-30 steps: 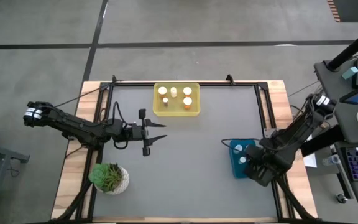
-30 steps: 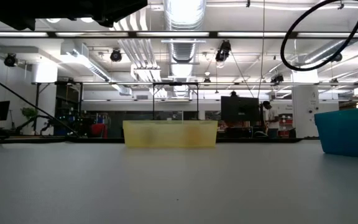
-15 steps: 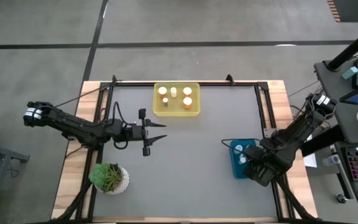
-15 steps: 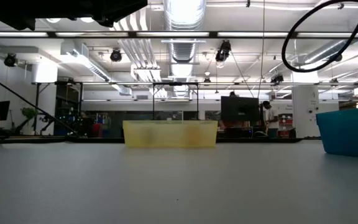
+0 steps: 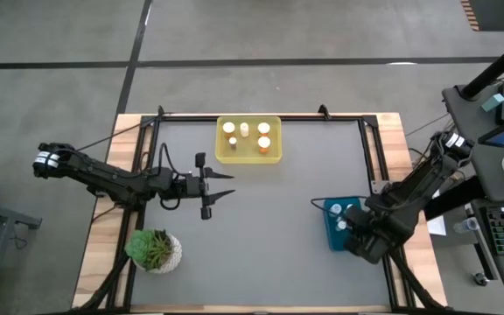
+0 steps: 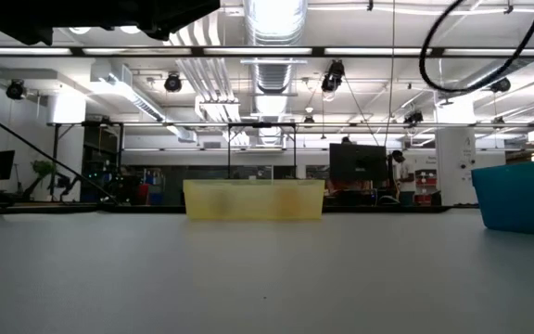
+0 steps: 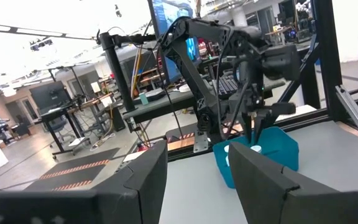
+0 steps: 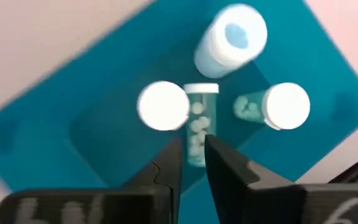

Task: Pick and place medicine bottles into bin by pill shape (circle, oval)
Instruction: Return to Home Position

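Note:
The teal bin (image 5: pixel 329 234) stands at the table's right. It holds several medicine bottles: one upright with a white cap (image 8: pixel 162 106), a clear one (image 8: pixel 197 118) lying on its side with round white pills inside, and two more (image 8: pixel 281 106) (image 8: pixel 232 38). My right gripper (image 8: pixel 193 152) hangs over this bin, pointing down. Its fingers are nearly together, just above the lying clear bottle, with nothing between them. The yellow bin (image 5: pixel 220 144) at the far middle holds several bottles (image 5: pixel 263 140). My left gripper (image 5: pixel 227 185) hovers open, level, left of the table's middle.
A potted green plant (image 5: pixel 153 249) stands near the table's front left corner. The grey mat between the two bins carries no loose bottles. A desk with a keyboard and screens stands beyond the table's right edge.

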You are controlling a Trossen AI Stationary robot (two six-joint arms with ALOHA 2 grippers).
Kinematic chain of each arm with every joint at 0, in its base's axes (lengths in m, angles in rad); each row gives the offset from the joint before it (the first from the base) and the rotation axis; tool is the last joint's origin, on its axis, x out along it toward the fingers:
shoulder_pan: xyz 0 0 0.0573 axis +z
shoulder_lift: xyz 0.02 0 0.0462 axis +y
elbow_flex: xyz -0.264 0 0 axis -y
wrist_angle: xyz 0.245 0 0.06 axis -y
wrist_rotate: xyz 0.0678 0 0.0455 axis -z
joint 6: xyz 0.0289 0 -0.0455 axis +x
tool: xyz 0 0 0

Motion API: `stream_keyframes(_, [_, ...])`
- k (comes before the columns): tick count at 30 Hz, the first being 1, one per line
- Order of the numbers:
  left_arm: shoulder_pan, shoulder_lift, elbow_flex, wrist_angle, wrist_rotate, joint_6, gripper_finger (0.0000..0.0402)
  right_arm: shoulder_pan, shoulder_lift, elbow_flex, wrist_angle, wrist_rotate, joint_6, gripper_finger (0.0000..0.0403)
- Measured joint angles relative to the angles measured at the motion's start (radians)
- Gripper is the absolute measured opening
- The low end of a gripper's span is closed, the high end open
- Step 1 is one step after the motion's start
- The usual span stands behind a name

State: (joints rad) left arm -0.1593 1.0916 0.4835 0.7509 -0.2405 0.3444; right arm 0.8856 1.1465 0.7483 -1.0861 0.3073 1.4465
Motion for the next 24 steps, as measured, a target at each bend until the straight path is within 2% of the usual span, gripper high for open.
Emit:
stream_keyframes(4, [0.000, 0.000, 0.000, 0.000, 0.000, -0.024, 0.0156, -0.002, 0.000, 0.104, -0.066, 0.036, -0.053, 0.0044])
stream_keyframes(8, [0.000, 0.000, 0.000, 0.000, 0.000, -0.028, 0.0156, -0.002, 0.000, 0.234, -0.082, 0.198, -0.160, 0.0032])
stream_keyframes(11, [0.000, 0.000, 0.000, 0.000, 0.000, -0.051, 0.0156, -0.003, 0.000, 0.315, 0.000, 0.362, -0.349, 0.0028])
stream_keyframes(13, [-0.001, 0.000, 0.000, 0.000, 0.000, -0.052, 0.0156, -0.014, 0.000, 0.347, 0.109, 0.456, -0.534, 0.0027])
stream_keyframes(15, [-0.002, 0.000, 0.000, 0.000, 0.000, -0.054, 0.0156, -0.034, 0.000, 0.359, 0.246, 0.498, -0.736, 0.0027])
stream_keyframes(19, [-0.001, 0.000, 0.000, 0.000, -0.016, -0.054, 0.0156, -0.090, 0.001, 0.312, 0.582, 0.483, -1.165, 0.0027])
stream_keyframes(24, [-0.001, -0.017, 0.000, -0.004, -0.035, -0.091, 0.0150, -0.205, 0.001, 0.149, 1.010, 0.262, -1.559, 0.0027])
